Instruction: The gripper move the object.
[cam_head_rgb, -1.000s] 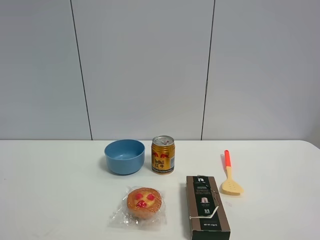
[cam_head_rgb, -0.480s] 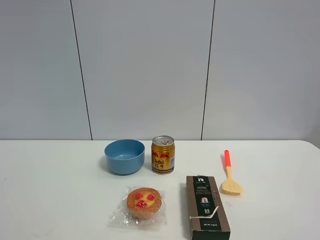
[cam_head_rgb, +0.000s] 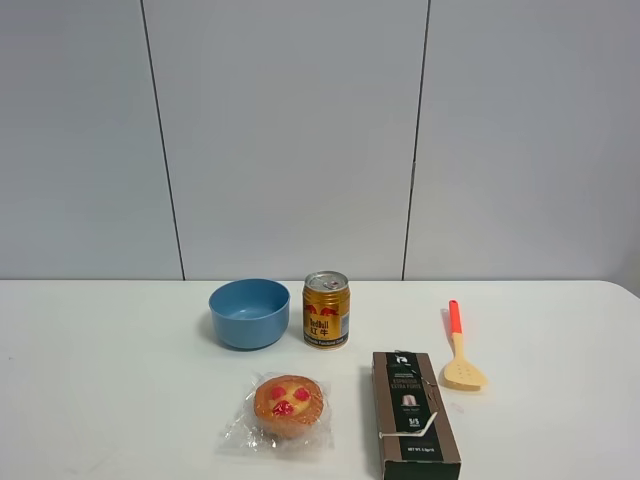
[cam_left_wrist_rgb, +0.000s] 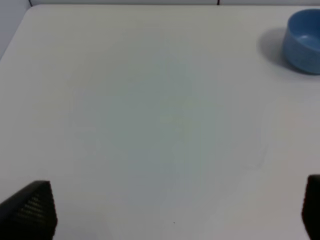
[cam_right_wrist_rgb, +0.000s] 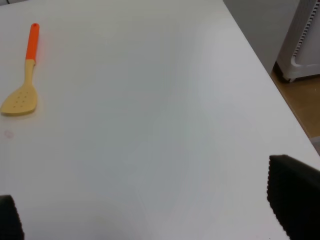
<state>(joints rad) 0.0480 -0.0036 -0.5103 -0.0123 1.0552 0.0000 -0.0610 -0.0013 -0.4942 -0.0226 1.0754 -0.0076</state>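
I see the long dark carton with brown side lying flat at lower right; both tools have their fingers spread apart.

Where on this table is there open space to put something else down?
Bare table left of the blue bowl and wrapped pastry, and right of the spatula. Crowded in the middle: bowl, can, pastry and the dark carton sit close together.
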